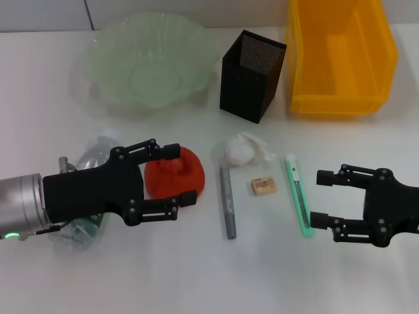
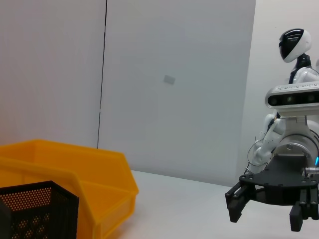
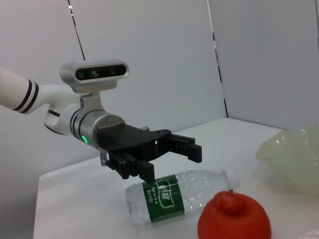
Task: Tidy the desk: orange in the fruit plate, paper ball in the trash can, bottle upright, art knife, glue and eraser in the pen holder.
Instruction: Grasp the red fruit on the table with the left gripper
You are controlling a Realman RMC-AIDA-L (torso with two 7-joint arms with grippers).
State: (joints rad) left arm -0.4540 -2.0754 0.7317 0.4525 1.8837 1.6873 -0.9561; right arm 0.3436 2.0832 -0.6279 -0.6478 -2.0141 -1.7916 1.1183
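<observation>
Tabletop (image 1: 39,78), left to right: bottle (image 1: 88,190) lying on its side near the left edge, under the left gripper (image 1: 177,174), fingers spread, hovering over the orange (image 1: 175,175); green fruit plate (image 1: 152,62) at the back edge; glue stick (image 1: 226,201); paper ball (image 1: 241,150); black pen holder (image 1: 252,75); eraser (image 1: 263,186); art knife (image 1: 298,193); yellow trash bin (image 1: 340,55), back right corner; right gripper (image 1: 321,198), fingers spread, near the right edge.

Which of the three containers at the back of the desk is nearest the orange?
The fruit plate, the pale green bowl at the back left. The black pen holder and yellow bin stand farther right of the orange.
</observation>
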